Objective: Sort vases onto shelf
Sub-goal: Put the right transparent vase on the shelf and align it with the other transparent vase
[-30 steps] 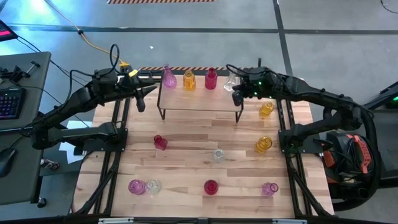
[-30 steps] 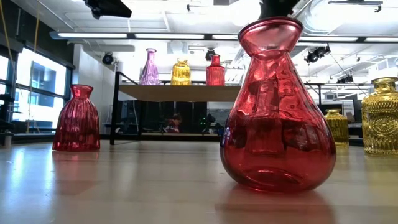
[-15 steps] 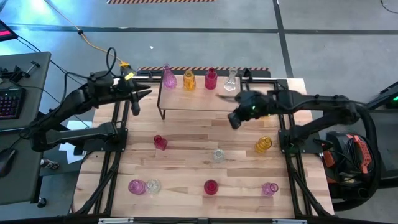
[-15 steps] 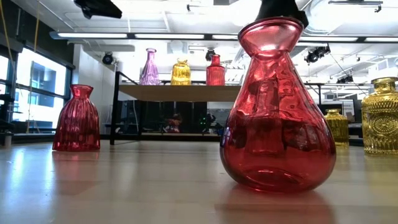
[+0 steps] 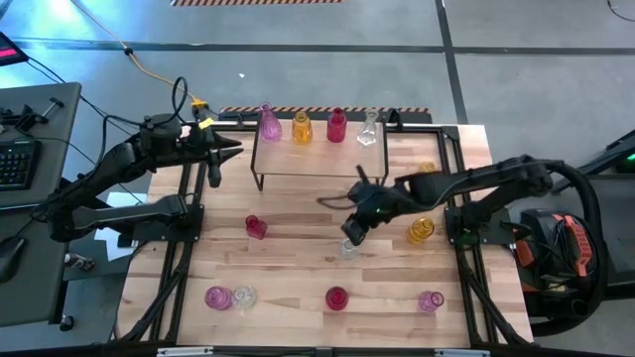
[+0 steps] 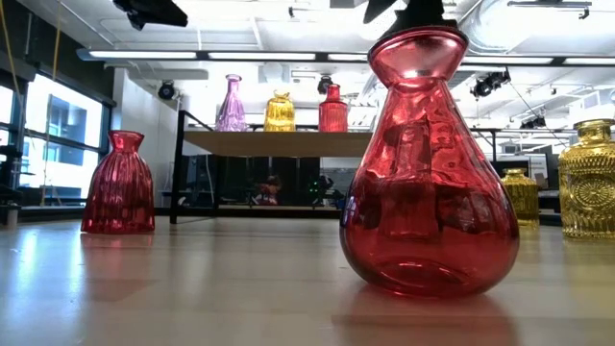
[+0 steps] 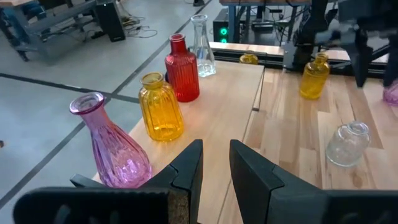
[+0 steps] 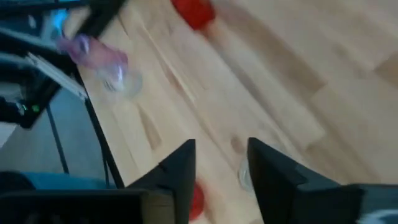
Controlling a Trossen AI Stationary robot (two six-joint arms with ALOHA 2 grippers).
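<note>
The shelf stands at the table's far middle and carries a pink, an amber, a red and a clear vase, all upright on their bases. Several more vases stand on the table, among them a small clear one and a red one. My right gripper hovers open just above that clear vase and touches nothing. My left gripper waits by the shelf's left end. Its fingers stand a little apart with nothing between them.
Amber vases stand at the right. Along the near edge are a pink, a clear, a red and a pink vase. A red vase and the small clear one stand between the shelf and the near row.
My right gripper has left the shelf's right end, where the clear vase now stands alone. It has swung toward the table's middle and near edge while sinking and tipping downward, and it now hangs over the small clear vase on the table.
</note>
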